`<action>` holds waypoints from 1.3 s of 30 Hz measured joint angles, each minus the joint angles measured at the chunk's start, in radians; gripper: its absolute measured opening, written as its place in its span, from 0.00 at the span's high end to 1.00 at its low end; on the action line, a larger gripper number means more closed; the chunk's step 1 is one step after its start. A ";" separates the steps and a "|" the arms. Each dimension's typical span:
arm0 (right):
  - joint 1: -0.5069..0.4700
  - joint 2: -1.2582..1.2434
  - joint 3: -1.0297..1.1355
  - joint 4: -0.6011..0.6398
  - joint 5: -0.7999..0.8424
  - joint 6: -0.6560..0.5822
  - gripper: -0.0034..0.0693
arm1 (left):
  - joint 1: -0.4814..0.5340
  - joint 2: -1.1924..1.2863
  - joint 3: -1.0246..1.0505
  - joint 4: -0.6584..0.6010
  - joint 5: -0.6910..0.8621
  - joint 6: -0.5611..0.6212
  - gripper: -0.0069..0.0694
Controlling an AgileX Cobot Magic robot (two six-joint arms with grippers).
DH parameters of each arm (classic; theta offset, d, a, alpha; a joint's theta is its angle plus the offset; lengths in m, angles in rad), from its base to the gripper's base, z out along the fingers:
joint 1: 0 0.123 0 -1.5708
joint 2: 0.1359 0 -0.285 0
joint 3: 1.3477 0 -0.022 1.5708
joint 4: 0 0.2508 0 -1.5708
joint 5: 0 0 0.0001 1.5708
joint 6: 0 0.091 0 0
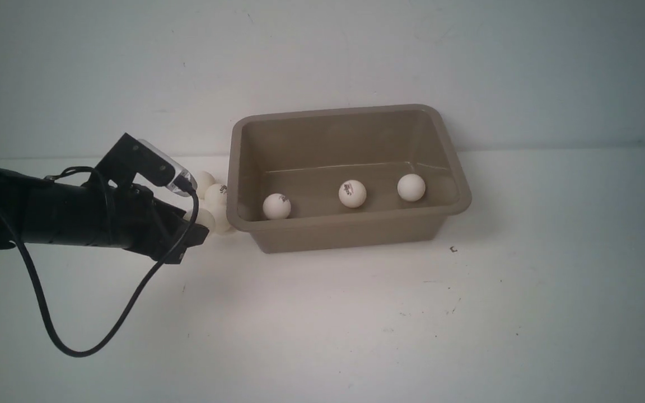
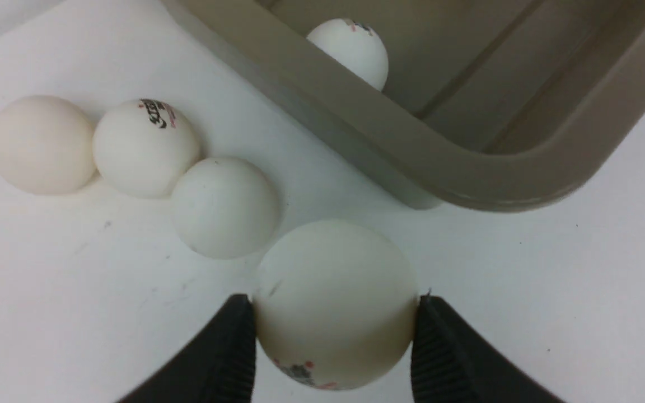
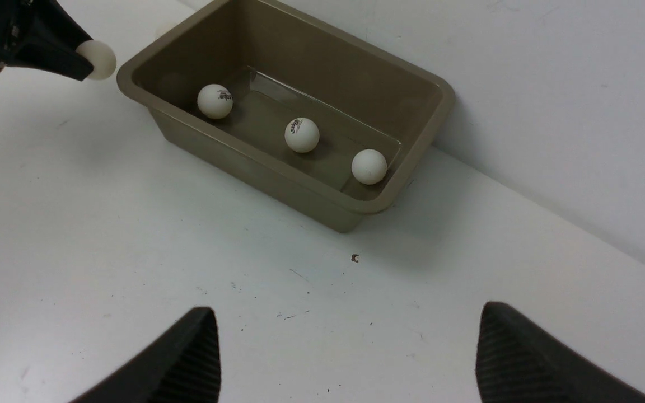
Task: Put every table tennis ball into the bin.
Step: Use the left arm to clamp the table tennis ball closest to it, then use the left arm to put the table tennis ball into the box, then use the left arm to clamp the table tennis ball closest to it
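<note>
Left tool: closed on 1 table tennis ball, the held ball, with 1 pad on each side. The logo on it faces the wrist camera. It is clear of the worktop.

Just ahead of the tool tips, 3 loose balls lie on the worktop in a row, each touching the next:
- the near loose ball, plain, just beside the held ball
- the logo loose ball
- the far loose ball, plain

Ahead to the other side is a corner of the bin, near the held ball but apart from it.

On the bin floor, 3 more balls lie spaced apart:
- the near bin ball
- the middle bin ball
- the far bin ball

Right tool: jaws spread wide, gripping nothing, above the worktop. The bin is ahead of it, well apart.
</note>
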 joint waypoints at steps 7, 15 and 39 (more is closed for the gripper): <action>0.000 0.000 0.000 0.000 0.000 -0.003 0.19 | 0.000 -0.068 -0.008 -0.143 0.118 0.102 0.49; 0.000 0.000 0.000 0.016 0.001 -0.005 0.19 | -0.001 -0.014 -0.051 -0.334 0.208 0.415 0.49; 0.000 0.000 0.000 0.055 0.004 -0.018 0.19 | -0.070 0.086 -0.234 -0.340 0.043 0.223 0.30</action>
